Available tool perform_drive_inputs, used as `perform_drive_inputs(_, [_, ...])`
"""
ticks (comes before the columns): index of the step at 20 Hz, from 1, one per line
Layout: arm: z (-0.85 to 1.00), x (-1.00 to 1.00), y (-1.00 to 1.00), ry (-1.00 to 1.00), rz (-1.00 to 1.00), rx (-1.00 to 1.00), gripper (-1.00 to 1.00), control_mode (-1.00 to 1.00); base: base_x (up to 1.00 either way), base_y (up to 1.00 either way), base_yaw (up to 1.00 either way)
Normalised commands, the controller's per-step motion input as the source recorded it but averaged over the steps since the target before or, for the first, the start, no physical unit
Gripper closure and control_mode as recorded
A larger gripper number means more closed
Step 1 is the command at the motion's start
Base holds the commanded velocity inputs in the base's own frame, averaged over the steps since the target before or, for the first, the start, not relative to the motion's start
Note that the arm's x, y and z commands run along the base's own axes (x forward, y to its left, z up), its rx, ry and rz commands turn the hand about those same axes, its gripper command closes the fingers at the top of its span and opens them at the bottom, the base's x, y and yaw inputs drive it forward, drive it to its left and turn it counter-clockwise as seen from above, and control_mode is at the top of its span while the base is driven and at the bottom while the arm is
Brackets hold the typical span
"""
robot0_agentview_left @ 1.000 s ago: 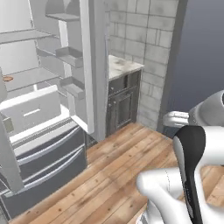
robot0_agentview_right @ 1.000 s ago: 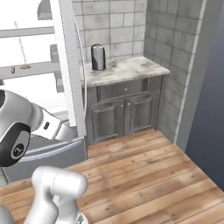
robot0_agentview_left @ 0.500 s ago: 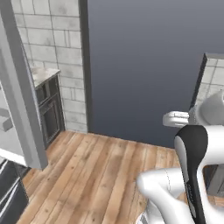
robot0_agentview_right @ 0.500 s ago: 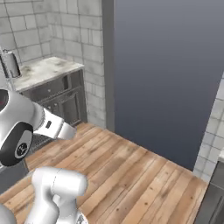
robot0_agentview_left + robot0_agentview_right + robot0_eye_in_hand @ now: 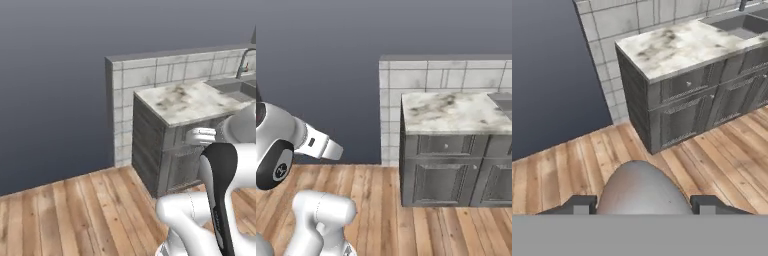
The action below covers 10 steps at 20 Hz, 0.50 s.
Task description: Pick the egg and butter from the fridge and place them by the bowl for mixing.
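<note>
The small brownish-grey oval egg (image 5: 643, 189) sits clamped between the two dark fingertips of the gripper (image 5: 643, 204), above the wooden floor (image 5: 572, 165), near the marble-topped dark grey cabinet (image 5: 682, 107).

A marble-topped counter (image 5: 448, 111) on dark grey cabinets (image 5: 441, 172) stands on the wood floor (image 5: 75, 210).

matt smooth egg (image 5: 643, 189); mottled marble counter (image 5: 677, 44); wood-plank floor (image 5: 572, 165).
</note>
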Motion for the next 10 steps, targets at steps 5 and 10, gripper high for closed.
perform_drive_inputs(5, [0.0, 0.0, 0.0, 0.0, 0.0, 0.0, 1.0, 1.0, 0.0, 0.0, -1.0])
perform_drive_inputs(10, [0.0, 0.0, 0.0, 0.0, 0.0, 0.0, 1.0, 1.0, 0.0, 0.0, -1.0])
